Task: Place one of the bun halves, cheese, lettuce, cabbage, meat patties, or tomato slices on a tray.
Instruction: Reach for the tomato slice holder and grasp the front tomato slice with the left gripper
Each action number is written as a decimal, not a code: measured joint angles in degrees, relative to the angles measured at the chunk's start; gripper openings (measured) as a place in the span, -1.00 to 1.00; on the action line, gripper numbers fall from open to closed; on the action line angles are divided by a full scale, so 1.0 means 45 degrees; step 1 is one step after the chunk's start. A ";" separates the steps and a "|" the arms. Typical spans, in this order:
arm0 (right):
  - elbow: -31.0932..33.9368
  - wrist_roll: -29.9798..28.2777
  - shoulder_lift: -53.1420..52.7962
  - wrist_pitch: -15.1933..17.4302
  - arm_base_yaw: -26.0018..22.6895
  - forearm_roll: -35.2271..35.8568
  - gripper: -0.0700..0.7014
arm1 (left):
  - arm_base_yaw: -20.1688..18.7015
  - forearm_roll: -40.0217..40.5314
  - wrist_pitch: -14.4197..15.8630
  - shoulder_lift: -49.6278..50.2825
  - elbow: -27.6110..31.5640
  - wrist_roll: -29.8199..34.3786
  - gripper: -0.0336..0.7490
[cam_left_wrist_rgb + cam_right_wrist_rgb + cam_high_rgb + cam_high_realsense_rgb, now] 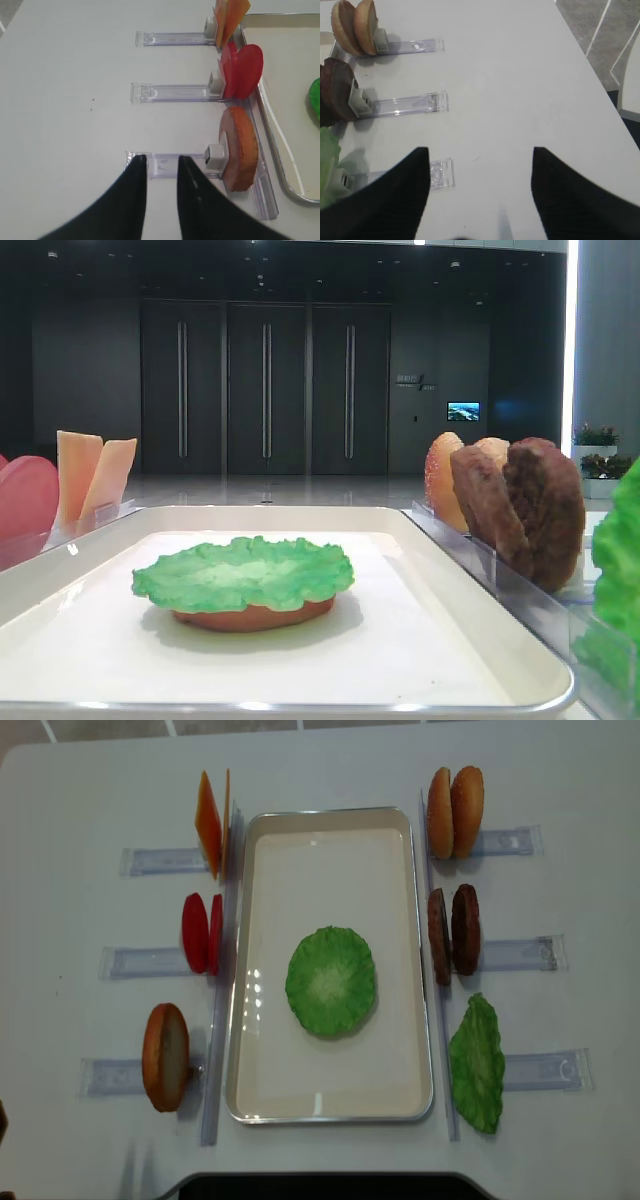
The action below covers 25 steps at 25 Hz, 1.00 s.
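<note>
A: Jaws, left gripper (161,159): narrow gap, gripping nothing, above a clear holder (165,165). Right gripper (480,152): jaws spread wide.

B: Tray (262,960)?

A: Cream-white, glossy rim, mid-table. Holds one ruffled green lettuce (331,980) leaf lying on a bun half (255,615).

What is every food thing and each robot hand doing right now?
lettuce: flat on a bun half in the tray
tomato slices: upright in holder
cheese: upright in holder
meat patties: upright in holder
left hand: nearly closed, empty
right hand: open, empty
</note>
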 joint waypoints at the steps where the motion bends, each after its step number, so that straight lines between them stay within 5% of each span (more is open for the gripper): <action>1: 0.0000 0.0000 0.0000 0.0000 0.0000 0.0000 0.28 | 0.0000 0.0000 0.0000 0.0000 0.0000 0.0000 -0.56; 7: 0.0000 0.0000 0.0000 0.0000 0.0000 0.0000 0.28 | 0.0000 0.0028 0.0000 0.0000 0.0000 0.0000 -0.72; 13: 0.0000 0.0000 0.0000 0.0000 0.0000 0.0000 0.28 | 0.0000 0.0028 -0.0087 0.0554 -0.0132 -0.0657 -0.62; 19: 0.0000 0.0000 -0.0004 -0.0004 0.0000 0.0000 0.27 | 0.0000 0.0117 -0.0813 0.5724 -0.0924 -0.1963 -0.14; 25: 0.0000 0.0000 -0.0004 -0.0004 0.0000 0.0000 0.27 | 0.0000 0.1266 -0.1178 1.1300 -0.3820 -0.1992 -0.05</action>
